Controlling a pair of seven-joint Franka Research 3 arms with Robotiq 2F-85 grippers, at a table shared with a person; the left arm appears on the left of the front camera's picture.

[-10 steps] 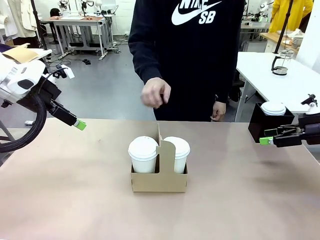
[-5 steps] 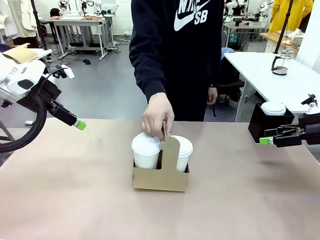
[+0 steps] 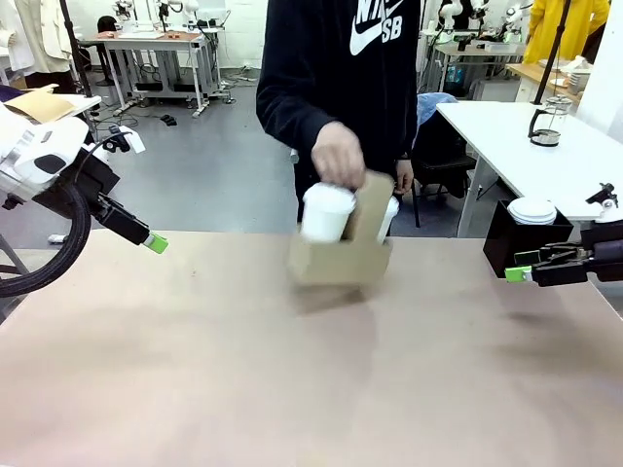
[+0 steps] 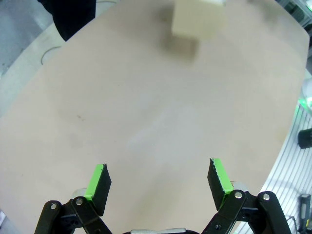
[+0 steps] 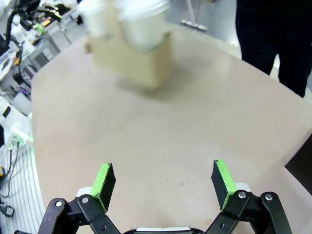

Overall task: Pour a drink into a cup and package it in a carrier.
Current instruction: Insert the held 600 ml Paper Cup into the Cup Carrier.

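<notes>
While the person's hand (image 3: 338, 156) gripped the handle, the carrier (image 3: 341, 255) hung tilted and blurred above the far middle of the table (image 3: 292, 389), two lidded cups (image 3: 326, 211) in its slots. Left gripper (image 4: 158, 178) sat at the left edge, jaws wide, holding nothing. Right gripper (image 5: 161, 184) sat at the right edge beside a black box (image 3: 516, 238), jaws wide, holding nothing.
</notes>
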